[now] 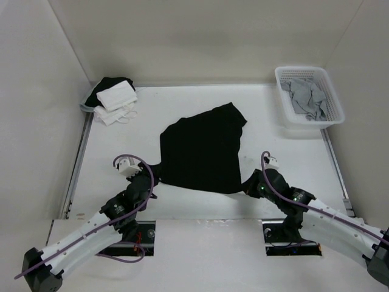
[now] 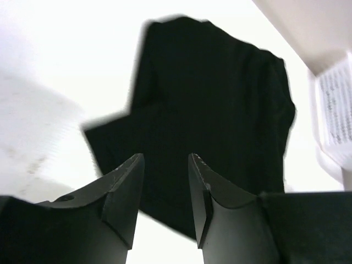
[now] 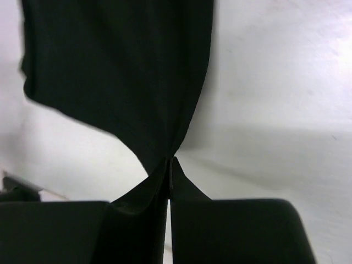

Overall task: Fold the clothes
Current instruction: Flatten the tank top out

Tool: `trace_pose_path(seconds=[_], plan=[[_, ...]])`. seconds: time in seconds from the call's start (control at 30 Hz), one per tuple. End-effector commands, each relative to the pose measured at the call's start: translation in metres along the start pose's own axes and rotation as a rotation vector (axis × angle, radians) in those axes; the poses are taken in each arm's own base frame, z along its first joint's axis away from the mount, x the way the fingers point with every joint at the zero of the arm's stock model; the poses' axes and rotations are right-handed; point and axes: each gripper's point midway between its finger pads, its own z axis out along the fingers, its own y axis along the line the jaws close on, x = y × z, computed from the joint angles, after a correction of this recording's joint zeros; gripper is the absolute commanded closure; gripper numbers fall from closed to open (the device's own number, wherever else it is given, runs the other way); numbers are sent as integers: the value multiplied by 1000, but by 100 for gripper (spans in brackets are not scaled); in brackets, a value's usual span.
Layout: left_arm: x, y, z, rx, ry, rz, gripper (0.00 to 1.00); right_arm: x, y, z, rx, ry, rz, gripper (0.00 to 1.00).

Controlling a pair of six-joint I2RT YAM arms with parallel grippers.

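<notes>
The clothes, one black T-shirt (image 1: 202,149), lie partly folded in the middle of the table. My left gripper (image 1: 152,176) sits at the shirt's near left corner. In the left wrist view this gripper (image 2: 165,165) stands open, with nothing between its fingers and the T-shirt (image 2: 214,99) spread beyond them. My right gripper (image 1: 247,184) is at the shirt's near right corner. In the right wrist view it (image 3: 170,160) is shut on a pinched corner of the T-shirt (image 3: 115,66), and the fabric rises taut from the tips.
A white basket (image 1: 304,69) holding a light grey garment (image 1: 307,97) stands at the back right; its wall (image 2: 335,110) also shows in the left wrist view. A pile of white cloths with black cloth (image 1: 114,97) lies at the back left.
</notes>
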Motion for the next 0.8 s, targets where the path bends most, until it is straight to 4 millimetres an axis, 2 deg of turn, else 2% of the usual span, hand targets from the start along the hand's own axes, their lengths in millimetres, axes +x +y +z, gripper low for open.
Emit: trace_pose_path(seconds=[0.0,0.07,0.17,0.27,0.4,0.53,0.67,0.77], plan=[[-24,12,4,-105,-77,-30,63,-19,18,-2,-27,-81,98,94],[-17,12,9,-115,-45,-13,61,-19,16,-1,-19,-82,92,94],[9,13,21,-123,65,67,61,-19,17,1,-36,-90,76,94],[28,24,26,-152,125,135,63,-23,18,3,-43,-99,65,94],[34,46,35,-216,129,149,59,-26,20,6,-54,-110,56,93],[39,52,43,-243,172,140,60,-24,20,7,-61,-104,50,93],[52,58,50,-276,255,158,66,-26,21,6,-68,-112,53,93],[55,60,51,-287,271,181,65,-27,21,6,-71,-115,50,93]])
